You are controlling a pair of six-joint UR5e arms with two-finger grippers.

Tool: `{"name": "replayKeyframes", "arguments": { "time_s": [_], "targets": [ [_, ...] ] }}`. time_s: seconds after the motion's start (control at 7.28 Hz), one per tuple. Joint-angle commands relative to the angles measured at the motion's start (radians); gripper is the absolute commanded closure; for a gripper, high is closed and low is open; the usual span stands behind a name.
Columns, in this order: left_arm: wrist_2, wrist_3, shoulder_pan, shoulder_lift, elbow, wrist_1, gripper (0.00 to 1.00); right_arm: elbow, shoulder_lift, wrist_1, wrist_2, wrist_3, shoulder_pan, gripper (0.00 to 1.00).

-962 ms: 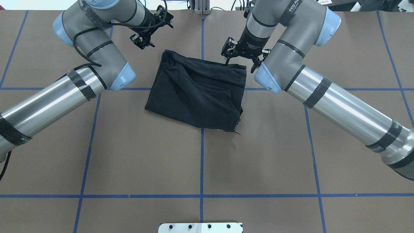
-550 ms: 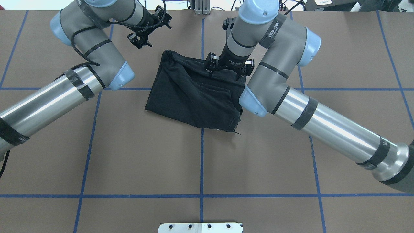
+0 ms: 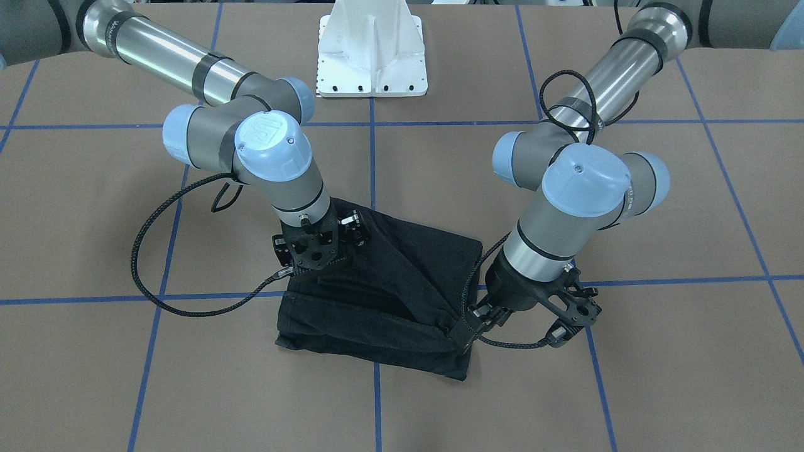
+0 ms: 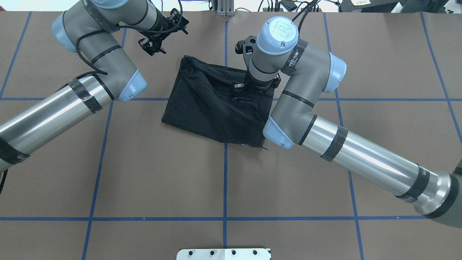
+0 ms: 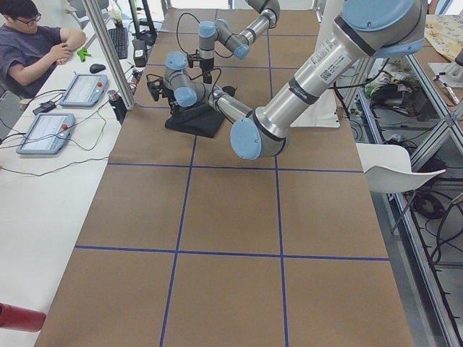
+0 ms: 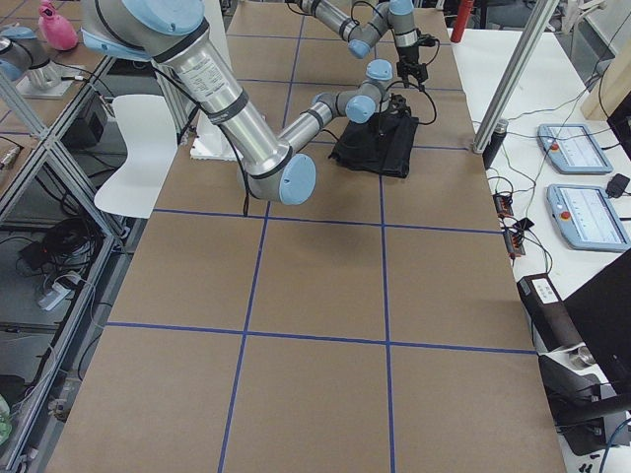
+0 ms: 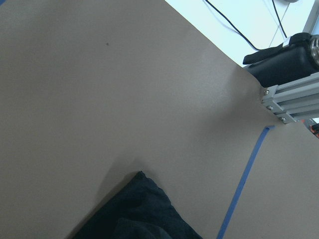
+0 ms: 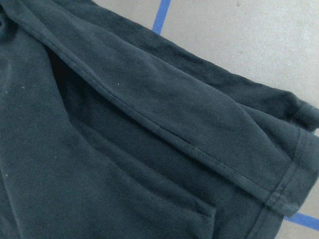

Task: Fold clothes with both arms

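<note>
Black cotton short-sleeved T-shirt (image 4: 209,108) lies folded into a rough four-cornered bundle on the brown paper-covered table with blue tape lines (image 4: 144,162). Creased layers and a stitched hem show on top.

Directly below the jaws of the right black claw gripper (image 3: 317,256) is the half of the bundle nearest the right silver-grey jointed arm (image 4: 361,159). The gripper points straight down at the cloth, either very close to it or touching; I cannot tell which. Its jaws look spread wide, and no fold shows pinched between them.

The left black claw gripper (image 4: 153,44), at the end of the left silver-grey jointed arm (image 4: 54,112), hangs tilted over bare table. The bundle's far corner is just beside its jaws and apart from them. Those jaws also look parted and hold nothing.

Behind both sets of jaws, toward the robot's base, sits a white bolted mount plate (image 3: 372,63).
</note>
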Motion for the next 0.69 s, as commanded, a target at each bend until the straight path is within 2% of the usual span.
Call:
{"name": "replayKeyframes", "arguments": {
  "time_s": [0.0,0.27,0.55],
  "targets": [
    [0.0,-0.002,0.001,0.01,0.0,-0.001,0.01,-0.037,0.0,0.016,-0.026,-0.03,-0.004,0.09],
    [0.0,-0.002,0.001,0.01,0.0,-0.001,0.01,-0.106,-0.002,0.122,-0.025,-0.022,-0.015,0.3],
    [0.0,-0.002,0.001,0.01,0.0,-0.001,0.01,-0.102,-0.002,0.124,-0.022,-0.018,-0.026,0.46]
  ]
}}
